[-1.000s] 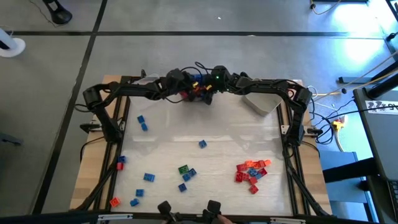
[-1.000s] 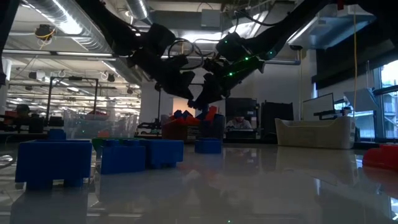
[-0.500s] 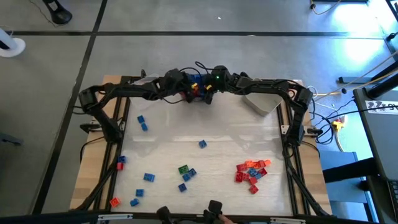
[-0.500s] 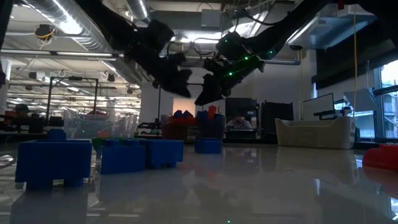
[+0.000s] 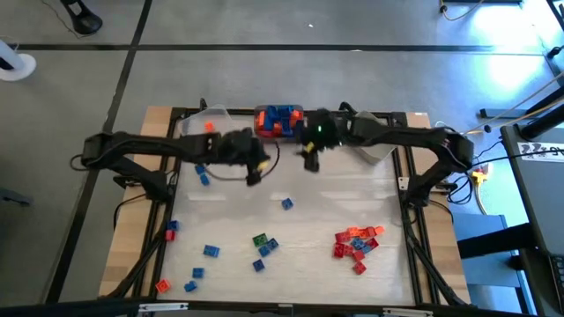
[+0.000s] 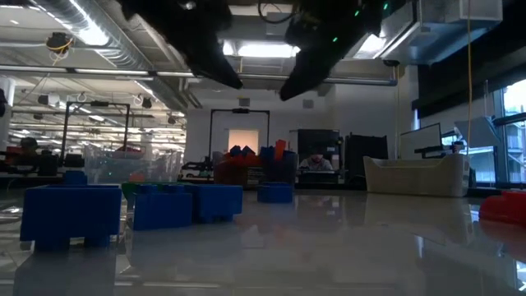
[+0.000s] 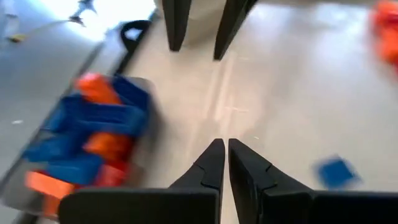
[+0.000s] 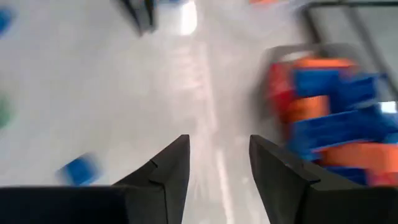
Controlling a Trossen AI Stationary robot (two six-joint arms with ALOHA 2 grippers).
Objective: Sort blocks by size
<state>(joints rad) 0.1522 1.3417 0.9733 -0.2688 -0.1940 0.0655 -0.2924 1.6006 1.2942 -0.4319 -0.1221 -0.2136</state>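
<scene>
In the high view, the left gripper hung above the white table at its far half, and the right gripper hung just beside it, both near the clear plastic bin full of blue, orange and red studded bricks at the far edge. A single small blue brick lay in the middle of the table, a group of blue and green bricks sat toward the near edge, and a heap of red and orange bricks lay at the near right. In the low view, both grippers were high above the table, and large blue bricks stood close to the camera. In the left wrist view, the left gripper had its fingers pressed together with nothing between them. In the right wrist view, the right gripper stood partly apart and empty. To do the next pick well, I think one arm should choose a separate brick, such as the single blue one, open wide enough, come straight down over it, and close on its flat sides, while the other arm keeps away.
</scene>
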